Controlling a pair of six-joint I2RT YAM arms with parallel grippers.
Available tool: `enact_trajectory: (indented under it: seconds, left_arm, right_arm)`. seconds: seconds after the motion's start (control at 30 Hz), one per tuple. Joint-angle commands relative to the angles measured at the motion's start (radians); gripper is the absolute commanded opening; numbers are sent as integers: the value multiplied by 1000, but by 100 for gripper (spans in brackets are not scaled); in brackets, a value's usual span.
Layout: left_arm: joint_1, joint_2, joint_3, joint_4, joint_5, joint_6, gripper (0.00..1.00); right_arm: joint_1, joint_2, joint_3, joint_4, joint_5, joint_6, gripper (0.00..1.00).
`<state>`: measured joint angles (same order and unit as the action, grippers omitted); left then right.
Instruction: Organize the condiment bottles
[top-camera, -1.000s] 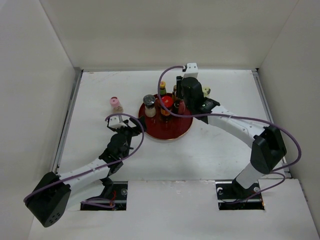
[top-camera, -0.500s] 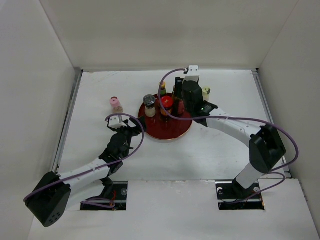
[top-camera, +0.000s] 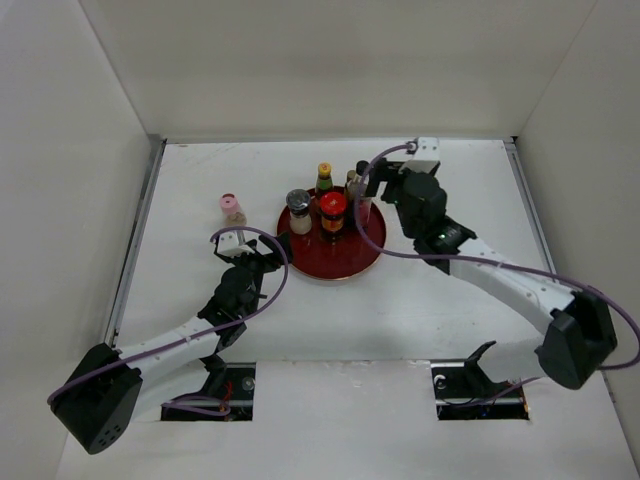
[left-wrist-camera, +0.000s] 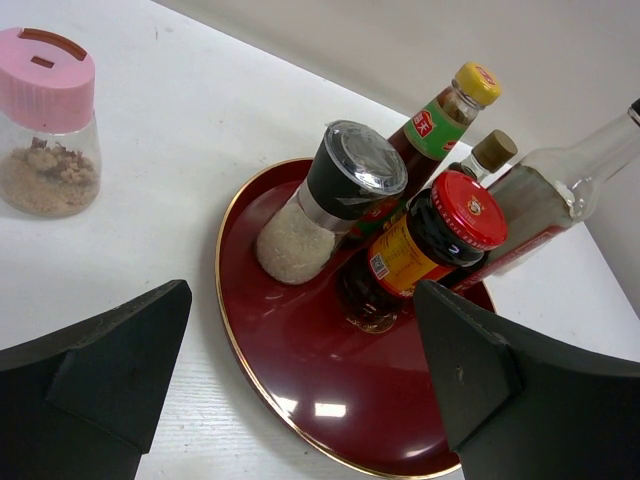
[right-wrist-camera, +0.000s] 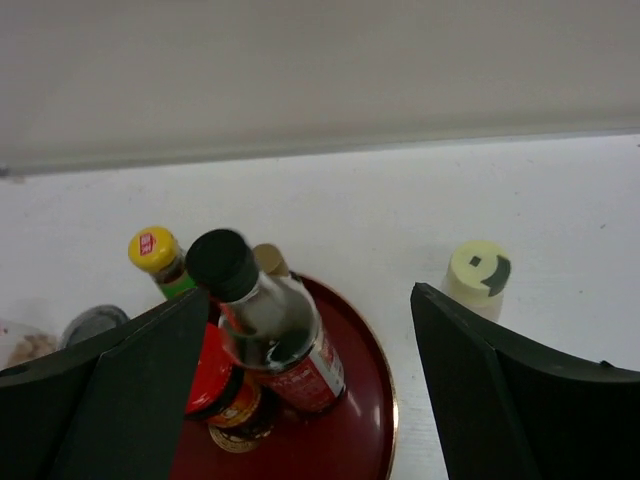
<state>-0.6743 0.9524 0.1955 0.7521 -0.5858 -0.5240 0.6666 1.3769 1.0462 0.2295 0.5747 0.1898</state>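
Observation:
On the round red tray (top-camera: 340, 262) stand a silver-lidded grinder (left-wrist-camera: 355, 165), a red-lidded jar (left-wrist-camera: 465, 208), a yellow-capped bottle (left-wrist-camera: 478, 82), a small tan-capped bottle (left-wrist-camera: 493, 150) and the tall clear black-capped bottle (right-wrist-camera: 280, 340). My right gripper (right-wrist-camera: 310, 292) is open just right of the tall bottle, its fingers apart from the glass. A cream-capped bottle (right-wrist-camera: 478, 270) stands on the table right of the tray. The pink-capped jar (left-wrist-camera: 45, 80) is on the table left of the tray. My left gripper (left-wrist-camera: 300, 300) is open and empty, low at the tray's left front.
The white table is walled at the back and on both sides. The tray's near half (left-wrist-camera: 300, 350) holds nothing. My right arm (top-camera: 500, 275) reaches across the table's right half. In the top view it hides the cream-capped bottle.
My right gripper has opened and let go of the tall black-capped bottle on the tray, then drawn back to the right. The left arm has not moved.

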Motion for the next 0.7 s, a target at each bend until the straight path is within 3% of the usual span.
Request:
enact_trajectory:
  seconds: [0.0, 0.13, 0.4, 0.67]
  left_arm:
    - [0, 2, 4, 43, 12, -10, 95]
    - [0, 8, 5, 49, 12, -10, 95]
    - [2, 0, 4, 41, 12, -10, 95]
    - [2, 2, 5, 43, 12, -10, 95]
  right_arm:
    - [-98, -81, -64, 34, -74, 81, 89]
    - [-219, -14, -100, 27, -143, 152, 89]
    - [-362, 266, 67, -30, -242, 145, 95]
    - [-408, 424, 196, -50, -282, 134, 86]
